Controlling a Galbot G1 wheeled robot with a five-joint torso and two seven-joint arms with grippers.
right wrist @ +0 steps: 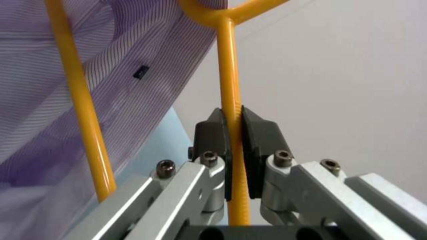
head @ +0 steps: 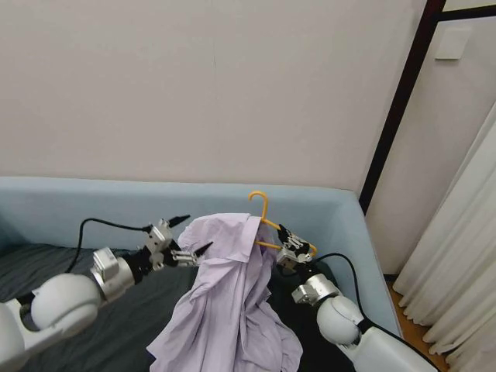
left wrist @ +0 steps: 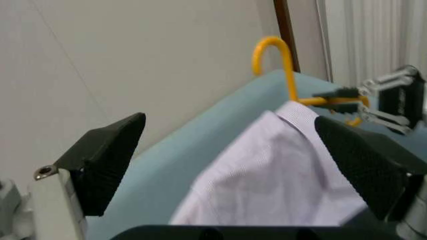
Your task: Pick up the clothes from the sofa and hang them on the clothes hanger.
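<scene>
As seen from the head camera, the left gripper [head: 192, 235] sits at about 9 o'clock of the garment. Its two black fingers are spread wide, and the lower tip lies just beside the cloth; contact cannot be confirmed. The left wrist view shows the same left gripper [left wrist: 233, 165] with its ribbed pads [left wrist: 107, 160] far apart and nothing held between them.

The pale lilac pinstriped cotton shirt [head: 232, 302] hangs at centre. Its collar is draped over one arm of the slim yellow clothes hanger [head: 260, 203], and its body falls in folds onto the dark grey seat of the light blue upholstered sofa [head: 77, 198]. From the left wrist, the shirt [left wrist: 267, 170] lies before the sofa back [left wrist: 200, 135], with the hanger hook [left wrist: 273, 50] at 12 o'clock of the collar.

At 3 o'clock of the shirt, the right gripper [head: 291, 248] holds the hanger's bare arm. In the right wrist view, the right gripper [right wrist: 235, 145] has its dark pads pressed onto a yellow bar of the hanger [right wrist: 230, 75], with the shirt [right wrist: 120, 75] draped at 10 o'clock. A dark door frame [head: 395, 116] and a white curtain [head: 465, 256] stand at far right.
</scene>
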